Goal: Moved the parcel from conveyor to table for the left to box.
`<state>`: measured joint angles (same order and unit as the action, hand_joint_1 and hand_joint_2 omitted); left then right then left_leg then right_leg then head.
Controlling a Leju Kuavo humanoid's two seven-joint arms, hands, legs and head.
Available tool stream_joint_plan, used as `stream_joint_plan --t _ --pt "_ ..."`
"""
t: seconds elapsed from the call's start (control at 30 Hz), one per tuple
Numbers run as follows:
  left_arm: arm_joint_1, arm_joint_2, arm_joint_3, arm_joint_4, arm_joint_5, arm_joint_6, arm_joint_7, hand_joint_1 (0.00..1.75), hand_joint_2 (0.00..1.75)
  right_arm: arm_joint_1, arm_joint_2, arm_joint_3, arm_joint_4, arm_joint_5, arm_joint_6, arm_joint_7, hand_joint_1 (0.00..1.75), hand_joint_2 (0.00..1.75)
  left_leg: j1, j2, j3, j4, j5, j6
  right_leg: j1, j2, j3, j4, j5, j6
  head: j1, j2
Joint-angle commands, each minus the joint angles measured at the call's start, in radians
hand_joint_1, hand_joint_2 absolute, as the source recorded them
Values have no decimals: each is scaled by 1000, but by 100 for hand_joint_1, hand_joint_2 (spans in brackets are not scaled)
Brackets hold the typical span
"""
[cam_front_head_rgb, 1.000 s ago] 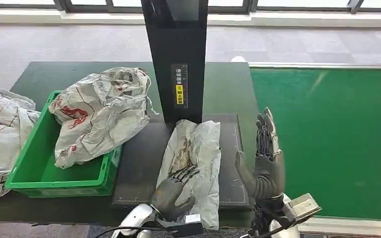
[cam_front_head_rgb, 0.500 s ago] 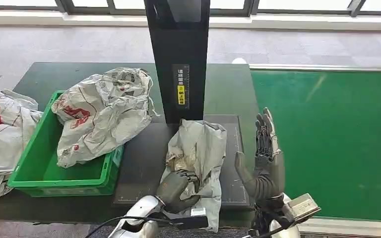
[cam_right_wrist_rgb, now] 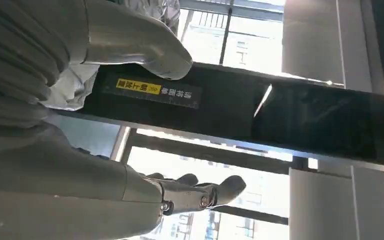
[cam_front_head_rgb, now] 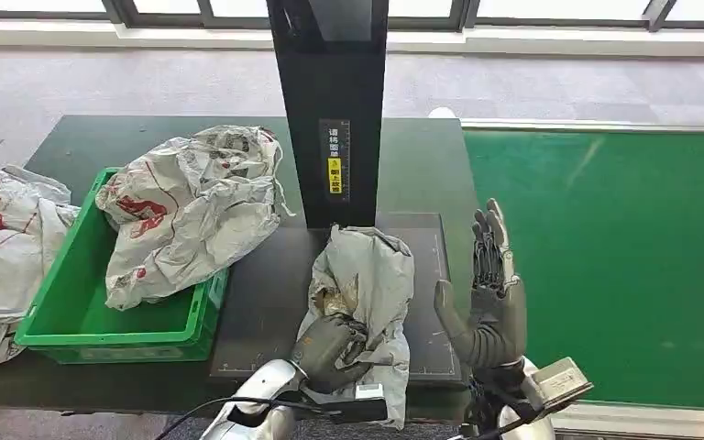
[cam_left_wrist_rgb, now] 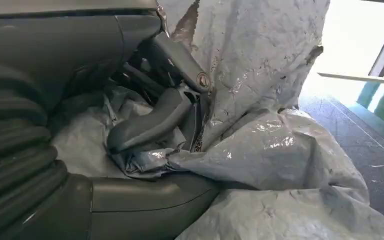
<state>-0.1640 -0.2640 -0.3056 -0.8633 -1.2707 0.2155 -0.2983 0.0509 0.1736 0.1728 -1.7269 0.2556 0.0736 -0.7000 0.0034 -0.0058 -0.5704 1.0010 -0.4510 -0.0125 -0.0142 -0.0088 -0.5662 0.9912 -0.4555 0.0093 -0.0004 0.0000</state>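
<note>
- Grey crinkled plastic — the parcel (cam_front_head_rgb: 367, 284) — lies on the dark platform (cam_front_head_rgb: 257, 312), its near end bunched up inside the left hand (cam_front_head_rgb: 328, 348), the rest of it trailing away beyond the fingertips toward the black post (cam_front_head_rgb: 330, 110).
- The left hand's fingers (cam_left_wrist_rgb: 145, 125) are clenched into the wrapping; the left wrist view shows thumb and fingers pinching a fold of film, not the contents.
- Risk: a grip on loose film alone may slip or tear once the parcel's weight comes off the platform — whatever is inside could sag out of the fingers' reach.
- Risk: the far end of the parcel sits just beside the post, so a lift may drag it against the post.
- The green bin (cam_front_head_rgb: 101, 330) lies well off to the outer side of the left fingers and already holds a large white bag (cam_front_head_rgb: 192, 206); the parcel could land on that bag and slide over the rim.
- The right hand (cam_front_head_rgb: 488, 293) stands upright with fingers released and spread, grasping nothing, near the parcel's edge; a sideways swing of the parcel might brush it.
</note>
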Motion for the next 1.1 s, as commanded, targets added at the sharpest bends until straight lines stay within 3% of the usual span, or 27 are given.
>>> stream_joint_plan --t 0.03,0.23,0.37,0.4,0.6,1.1 --pt "22 26 -13 71 -8 20 12 175 175 -29 -20 -17 42 4 3 2 0 175 0 3 2 -2 0 0 0 3 1 -2 1 0 0 0" --pt "53 15 18 -104 31 166 -46 175 175 -2 -10 -26 17 14 -2 2 0 175 0 3 0 -2 0 0 0 3 -1 -2 1 -1 0 0" --pt "126 12 26 -344 132 262 -159 175 175 8 -4 -28 11 19 0 2 0 175 1 3 -3 0 0 0 1 3 -4 0 1 -1 0 0" --pt "159 18 15 -433 209 384 -261 175 175 2 -5 -26 21 8 11 2 0 175 1 3 -3 -1 0 0 1 3 -5 -1 1 -1 0 0" --pt "236 40 -15 -607 229 391 -273 175 175 -11 -7 -25 38 -2 6 2 0 175 1 8 -3 -1 -2 0 2 8 -6 -1 1 -1 0 0" --pt "279 48 -52 -694 241 419 -295 175 175 -11 -7 -28 36 -12 5 2 0 175 1 3 -5 -2 -1 -1 1 3 -7 -2 0 -2 0 0"
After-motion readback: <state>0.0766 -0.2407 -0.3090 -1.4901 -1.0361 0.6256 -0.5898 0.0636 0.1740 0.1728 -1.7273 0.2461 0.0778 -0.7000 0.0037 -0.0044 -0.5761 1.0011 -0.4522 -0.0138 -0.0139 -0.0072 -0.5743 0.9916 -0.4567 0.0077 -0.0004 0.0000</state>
